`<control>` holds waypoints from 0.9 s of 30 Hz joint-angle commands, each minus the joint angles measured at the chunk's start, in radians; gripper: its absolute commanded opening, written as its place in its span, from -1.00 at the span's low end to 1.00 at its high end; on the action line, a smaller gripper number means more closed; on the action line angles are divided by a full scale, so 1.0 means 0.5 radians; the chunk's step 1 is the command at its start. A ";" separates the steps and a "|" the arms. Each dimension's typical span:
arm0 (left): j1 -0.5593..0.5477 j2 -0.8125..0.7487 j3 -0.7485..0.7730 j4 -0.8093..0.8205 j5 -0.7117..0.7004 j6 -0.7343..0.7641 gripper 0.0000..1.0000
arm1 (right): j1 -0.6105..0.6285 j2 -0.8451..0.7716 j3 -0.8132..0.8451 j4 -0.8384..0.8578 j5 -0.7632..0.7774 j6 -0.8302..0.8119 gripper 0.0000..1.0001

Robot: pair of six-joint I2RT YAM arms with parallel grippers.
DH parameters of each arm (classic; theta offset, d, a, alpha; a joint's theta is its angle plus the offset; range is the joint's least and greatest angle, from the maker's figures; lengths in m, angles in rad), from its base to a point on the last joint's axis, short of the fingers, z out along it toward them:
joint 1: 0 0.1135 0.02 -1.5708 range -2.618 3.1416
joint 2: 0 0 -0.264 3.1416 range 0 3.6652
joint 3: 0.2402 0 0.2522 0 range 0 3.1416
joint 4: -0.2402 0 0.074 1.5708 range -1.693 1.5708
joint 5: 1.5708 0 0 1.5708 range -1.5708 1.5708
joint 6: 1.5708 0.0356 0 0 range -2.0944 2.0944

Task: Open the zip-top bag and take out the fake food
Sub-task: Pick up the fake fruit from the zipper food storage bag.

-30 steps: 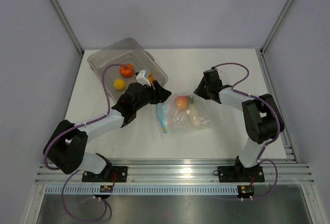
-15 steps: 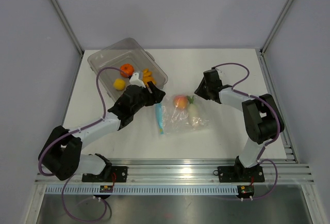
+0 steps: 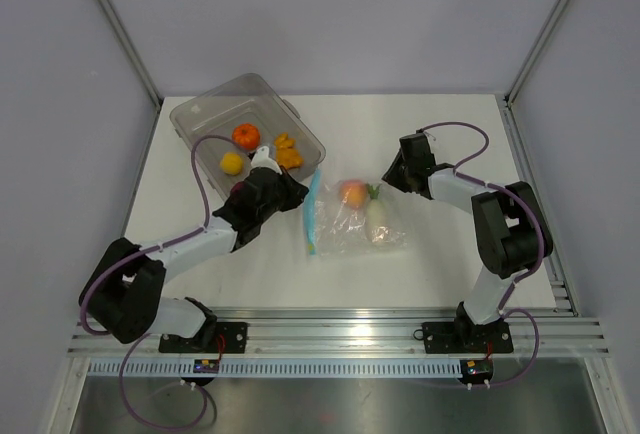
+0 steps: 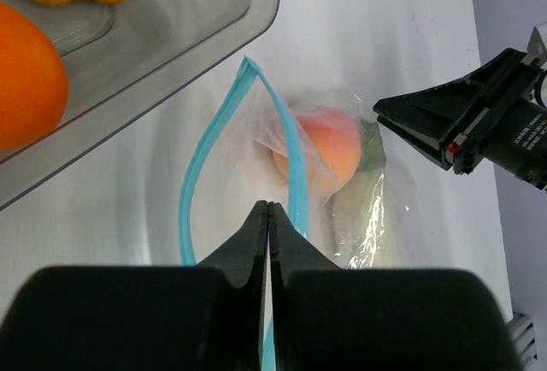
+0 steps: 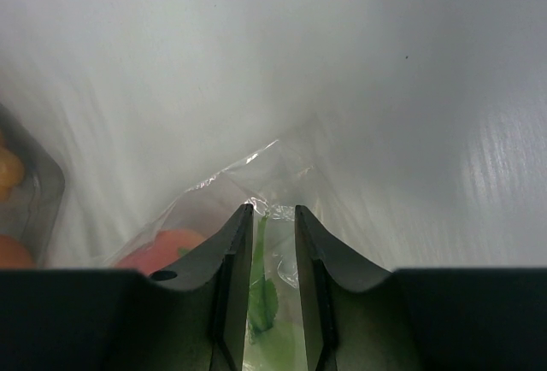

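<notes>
The zip-top bag (image 3: pixel 355 222) lies mid-table, its light-blue zip strip (image 3: pixel 312 209) parted into an open loop (image 4: pixel 192 183). Inside it are fake food pieces: a peach (image 3: pixel 351 193) (image 4: pixel 323 144) and a white radish (image 3: pixel 377 220) with green leaves (image 5: pixel 263 303). My left gripper (image 3: pixel 299 187) (image 4: pixel 268 204) is shut just above the bag's open mouth, between the two strip halves, with nothing seen in its grip. At the bag's far closed edge my right gripper (image 3: pixel 386 176) (image 5: pixel 273 210) is part open, with nothing in its grip.
A clear rigid tub (image 3: pixel 200 110) (image 4: pixel 197 20) stands at the back left, beside the left gripper. It holds an orange piece (image 3: pixel 245 135), a yellow piece (image 3: pixel 232 162) and an orange-yellow piece (image 3: pixel 289 151). Metal frame posts rise at the table's back corners.
My left gripper drew back toward the bag's mouth and shut. The bag shifted slightly. The right gripper barely moved.
</notes>
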 commanded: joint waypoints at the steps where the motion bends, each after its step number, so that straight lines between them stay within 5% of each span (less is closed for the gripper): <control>1: 0.014 0.012 -0.036 0.091 -0.055 -0.044 -1.00 | -0.011 -0.058 0.004 0.010 0.060 0.015 -0.34; 19: 0.029 0.423 0.025 0.389 0.445 -0.176 -1.00 | -0.014 -0.055 -0.026 0.089 -0.059 0.018 -0.36; 27: 0.029 0.515 0.044 0.508 0.595 -0.219 -0.67 | -0.014 -0.082 -0.039 0.093 -0.108 -0.004 -0.36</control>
